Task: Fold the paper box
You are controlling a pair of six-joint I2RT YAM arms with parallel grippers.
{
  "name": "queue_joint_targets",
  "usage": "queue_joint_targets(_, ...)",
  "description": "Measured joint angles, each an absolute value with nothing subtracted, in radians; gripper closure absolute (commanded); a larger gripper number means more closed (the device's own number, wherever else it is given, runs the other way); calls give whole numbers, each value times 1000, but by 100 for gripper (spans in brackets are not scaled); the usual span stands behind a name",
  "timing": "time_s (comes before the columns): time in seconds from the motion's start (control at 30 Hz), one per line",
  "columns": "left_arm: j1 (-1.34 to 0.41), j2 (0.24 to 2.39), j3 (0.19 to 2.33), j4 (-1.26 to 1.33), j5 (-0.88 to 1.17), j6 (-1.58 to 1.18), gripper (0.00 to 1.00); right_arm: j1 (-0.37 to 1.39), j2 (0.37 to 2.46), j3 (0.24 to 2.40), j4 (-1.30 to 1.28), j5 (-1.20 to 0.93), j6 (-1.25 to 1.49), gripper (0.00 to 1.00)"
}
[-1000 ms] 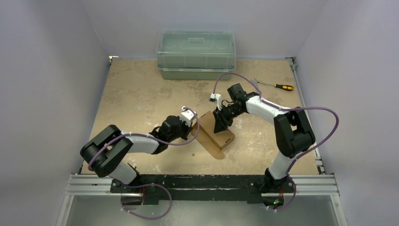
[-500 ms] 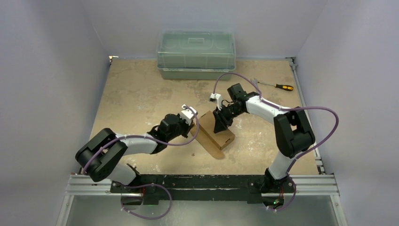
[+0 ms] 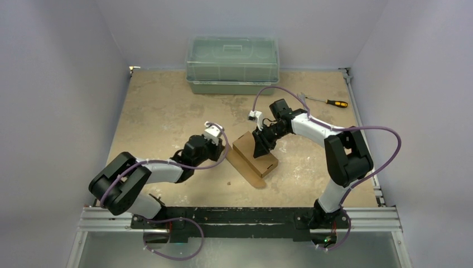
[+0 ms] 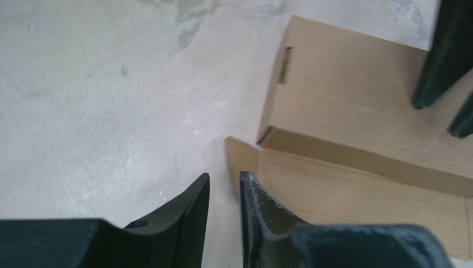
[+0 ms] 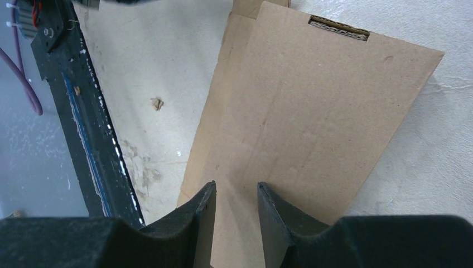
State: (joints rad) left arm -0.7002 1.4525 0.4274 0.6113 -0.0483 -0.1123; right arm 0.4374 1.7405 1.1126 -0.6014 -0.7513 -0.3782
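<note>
The paper box [image 3: 266, 164] is a small brown carton lying slantwise at mid-table, with one long flap [image 3: 245, 171] spread flat on its near-left side. My right gripper [image 3: 261, 147] stands on the box's top panel [image 5: 312, 111], its jaws partly open [image 5: 235, 188] and nothing between them. Just off the box's left end is my left gripper [image 3: 222, 149]. Its jaws [image 4: 224, 180] are a narrow gap apart and empty, and the flap's corner [image 4: 235, 149] lies just ahead of the tips. The right gripper's dark fingers [image 4: 440, 56] show on the box [image 4: 357, 100] in the left wrist view.
A green translucent bin [image 3: 232, 64] with a lid stands at the back of the table. A screwdriver [image 3: 329, 102] lies at the back right. A small cardboard scrap [image 3: 229, 182] sits near the box's front. The black frame rail [image 3: 240, 215] runs along the near edge.
My left gripper has drawn back to the left, off the box's end, and its jaws have parted slightly. The right gripper and the box have stayed in place.
</note>
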Motion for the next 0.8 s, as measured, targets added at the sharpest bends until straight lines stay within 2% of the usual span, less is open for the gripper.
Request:
queue_joint_targets(0.07,-630,1452,379,664,-9,-173,58,437,1741,1113,-601,-751,-378,63)
queue_joint_targets(0.1,-599,1452,356,690,10,-197,56,437,1741,1113,-602,-751,-378,63)
queue_joint_targets(0.2,-533,1459,310,738,67,-271,55,437,1741,1113,-602,-751,-378,63)
queue_joint_targets(0.43,-534,1522,311,860,208,-352,56,437,1741,1114,-604,-751,-378,63)
queue_joint_targets(0.63,-534,1607,329,901,254,-395,62,437,1742,1116,-605,-751,-379,63)
queue_joint_targets(0.8,-534,1644,338,926,255,-413,75,438,1742,1116,-606,-751,-379,63)
